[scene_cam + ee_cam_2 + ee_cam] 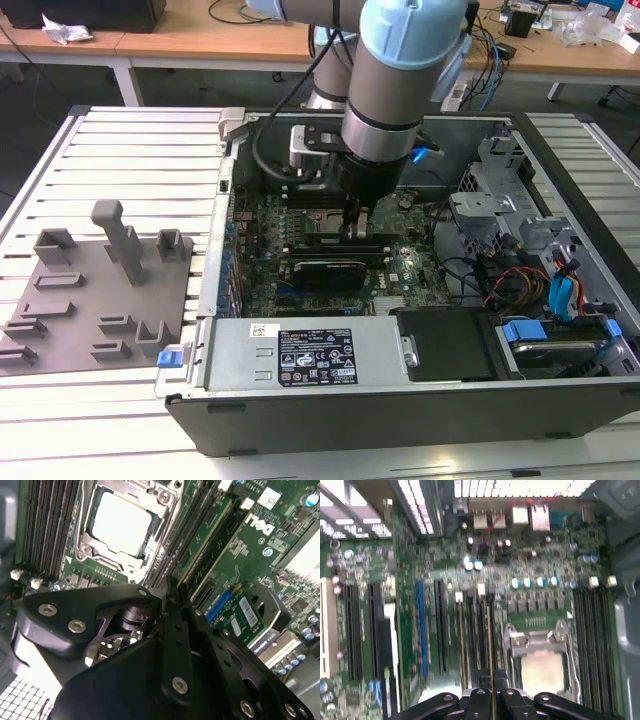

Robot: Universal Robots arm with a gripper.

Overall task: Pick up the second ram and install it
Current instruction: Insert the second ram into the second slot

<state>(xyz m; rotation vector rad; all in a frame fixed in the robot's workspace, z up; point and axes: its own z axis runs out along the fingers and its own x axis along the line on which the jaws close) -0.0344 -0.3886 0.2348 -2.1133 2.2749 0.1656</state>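
1. Fingers (479, 702) first: in the first wrist view they're closed in tight from both sides on a thin board seen edge-on, so the gripper (493, 695) is pinching the second ram (490, 645).
2. The stick stands on edge and runs along the row of long black slots just beside the processor socket (540, 665), parallel to the socket's side. How deep it sits in the slot, I can't tell.
3. One row further from the socket is another green stick (461, 645), upright in its slot. In the second wrist view its green face (212, 532) shows just past the fingertips, on the far side from the socket (122, 525).
4. On the socket's opposite side is another bank of black slots (592, 640).
5. All of that sits on the green motherboard (420, 580), socket roughly mid-board.
6. In the exterior view, the arm (400, 60) reaches straight down into the open computer case (400, 400), with the gripper (355, 228) low over the board near the socket.
7. Well apart from the socket, outside the case on the exterior view's left, a grey fixture plate (100, 290) lies on the slatted table (140, 150).
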